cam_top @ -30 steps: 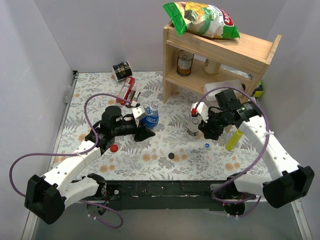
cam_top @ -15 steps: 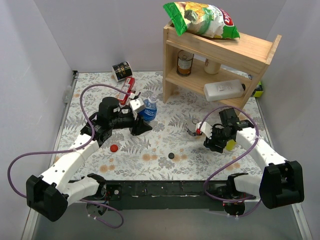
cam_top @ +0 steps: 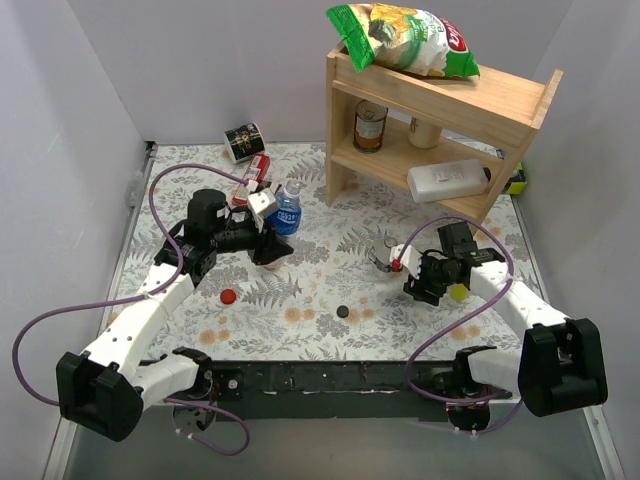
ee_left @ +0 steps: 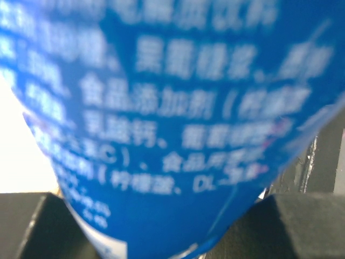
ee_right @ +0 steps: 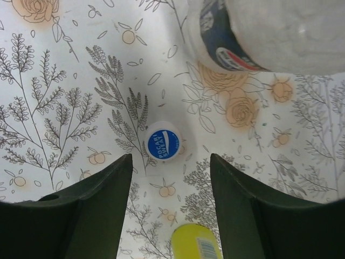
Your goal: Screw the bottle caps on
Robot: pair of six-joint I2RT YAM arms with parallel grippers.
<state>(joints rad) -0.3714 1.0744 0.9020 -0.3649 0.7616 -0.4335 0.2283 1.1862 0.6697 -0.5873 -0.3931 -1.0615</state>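
Table, floral cloth, carries all task items.

Left arm: jaws clamped on the blue-label bottle, slightly left of centre. In the left wrist view the label fills the picture, with a dark finger at each lower corner. Cannot tell whether the bottle base touches the table.

Right arm: jaws spread wide, pointing down over the blue-and-white cap, which lies flat on the table, logo up. The white-and-dark-label bottle is near the cap on the far side; upright or tipped, cannot tell. The end of a yellow bottle is near on the other side.

Red cap and black cap lie loose on the table, well apart from both bottles. No cap seen on any bottle: task judged early.

Risks:
- The cap is low and flat, so closing jaws may pinch the cloth or skid the cap away.
- The descent could knock the neighbouring bottle, given how near it is.
- The soft bottle may squash or turn in the left jaws under screwing torque.
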